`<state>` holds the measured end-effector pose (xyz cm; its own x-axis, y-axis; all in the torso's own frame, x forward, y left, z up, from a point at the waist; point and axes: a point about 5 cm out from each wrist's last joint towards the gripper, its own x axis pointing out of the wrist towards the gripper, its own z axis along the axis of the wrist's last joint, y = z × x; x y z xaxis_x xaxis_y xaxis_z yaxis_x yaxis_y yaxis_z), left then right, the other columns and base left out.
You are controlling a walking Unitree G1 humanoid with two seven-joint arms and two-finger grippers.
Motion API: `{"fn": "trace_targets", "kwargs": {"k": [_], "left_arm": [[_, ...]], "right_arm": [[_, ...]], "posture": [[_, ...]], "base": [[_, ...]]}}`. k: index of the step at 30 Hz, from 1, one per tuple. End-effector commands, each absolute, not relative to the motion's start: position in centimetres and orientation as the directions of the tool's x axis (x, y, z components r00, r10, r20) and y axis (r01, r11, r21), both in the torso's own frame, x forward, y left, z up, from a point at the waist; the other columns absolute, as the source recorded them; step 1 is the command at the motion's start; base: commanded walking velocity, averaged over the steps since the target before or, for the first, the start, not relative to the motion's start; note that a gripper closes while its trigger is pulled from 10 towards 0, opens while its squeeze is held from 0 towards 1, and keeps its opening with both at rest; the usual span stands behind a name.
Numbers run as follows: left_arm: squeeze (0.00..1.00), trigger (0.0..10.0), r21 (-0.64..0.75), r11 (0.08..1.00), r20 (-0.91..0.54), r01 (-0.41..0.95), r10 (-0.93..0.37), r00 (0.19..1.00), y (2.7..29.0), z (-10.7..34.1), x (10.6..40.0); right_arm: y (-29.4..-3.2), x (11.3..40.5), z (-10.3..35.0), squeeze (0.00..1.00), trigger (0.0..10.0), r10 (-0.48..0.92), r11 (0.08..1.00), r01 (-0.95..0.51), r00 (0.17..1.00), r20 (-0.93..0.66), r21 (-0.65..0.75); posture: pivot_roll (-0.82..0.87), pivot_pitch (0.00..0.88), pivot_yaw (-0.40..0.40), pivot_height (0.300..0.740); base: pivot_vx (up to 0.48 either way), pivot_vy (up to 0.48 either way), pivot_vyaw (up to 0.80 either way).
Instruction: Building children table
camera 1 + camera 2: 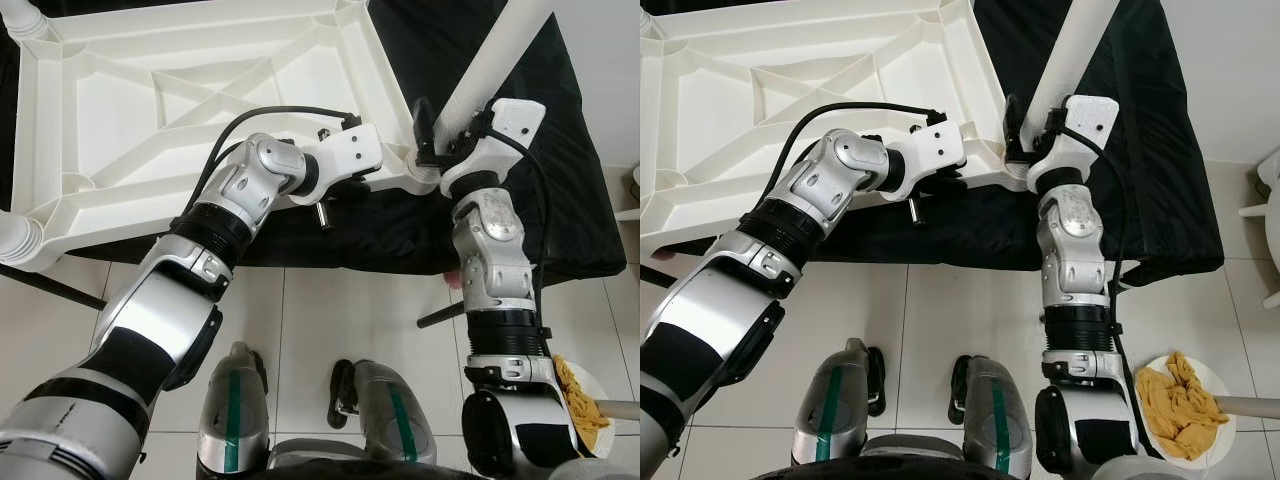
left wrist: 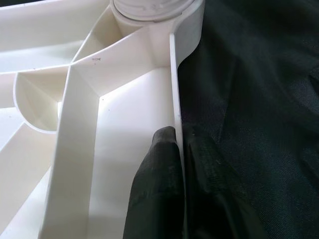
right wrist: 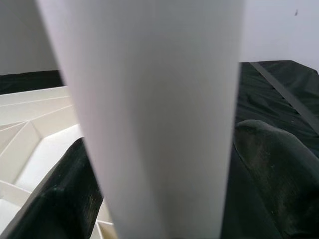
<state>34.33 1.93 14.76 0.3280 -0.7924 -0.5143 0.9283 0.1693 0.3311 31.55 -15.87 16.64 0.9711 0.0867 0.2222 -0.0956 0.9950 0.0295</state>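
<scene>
A white plastic children's table top (image 1: pixel 190 90) lies upside down on a black cloth (image 1: pixel 560 150), its ribbed underside up. My left gripper (image 2: pixel 179 149) is shut on the thin rim wall (image 2: pixel 174 79) near the right front corner, one black finger (image 2: pixel 157 179) on each side. At that corner a white table leg (image 1: pixel 500 50) stands in its socket (image 2: pixel 149 7), leaning up and to the right. My right gripper (image 1: pixel 445 135) is shut on the leg (image 3: pixel 154 109) just above the socket, fingers (image 3: pixel 274 169) on both sides.
Another white leg (image 1: pixel 25 18) sits at the far left corner and one more (image 1: pixel 15 240) at the near left corner. A plate with a yellow cloth (image 1: pixel 1180 405) lies on the tiled floor at lower right. My feet (image 1: pixel 340 395) stand close to the cloth's front edge.
</scene>
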Motion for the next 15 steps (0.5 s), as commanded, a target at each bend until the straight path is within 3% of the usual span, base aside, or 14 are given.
{"fn": "trace_targets", "kwargs": {"k": [1,2,5,15], "left_arm": [[0.00,10.0,0.317,0.154,-0.505,0.936,-0.808,0.304,1.7,14.3,34.0],[0.00,10.0,0.317,0.154,-0.505,0.936,-0.808,0.304,1.7,14.3,34.0],[0.00,10.0,0.320,0.151,-0.504,0.935,-0.809,0.303,1.6,14.3,34.0],[0.00,10.0,0.324,0.146,-0.506,0.935,-0.808,0.302,1.5,14.3,34.0]], "right_arm": [[-16.0,31.6,16.3,0.00,10.0,0.131,0.990,-0.139,0.968,0.212,0.025],[-16.0,31.6,16.3,0.00,10.0,0.131,0.990,-0.139,0.968,0.212,0.025],[-16.8,31.5,16.2,0.00,10.0,0.406,0.912,-0.411,0.895,0.185,-0.012],[-19.2,32.0,16.6,0.00,10.0,0.518,0.855,-0.512,0.841,0.156,-0.077]], "posture": [[0.02,0.046,-0.044,0.740],[0.02,0.046,-0.044,0.740],[0.02,0.032,-0.043,0.740],[0.02,0.020,-0.039,0.740]], "base": [[0.000,0.000,0.00],[0.000,0.000,0.00],[0.000,0.000,0.00],[0.000,0.000,0.00]]}}
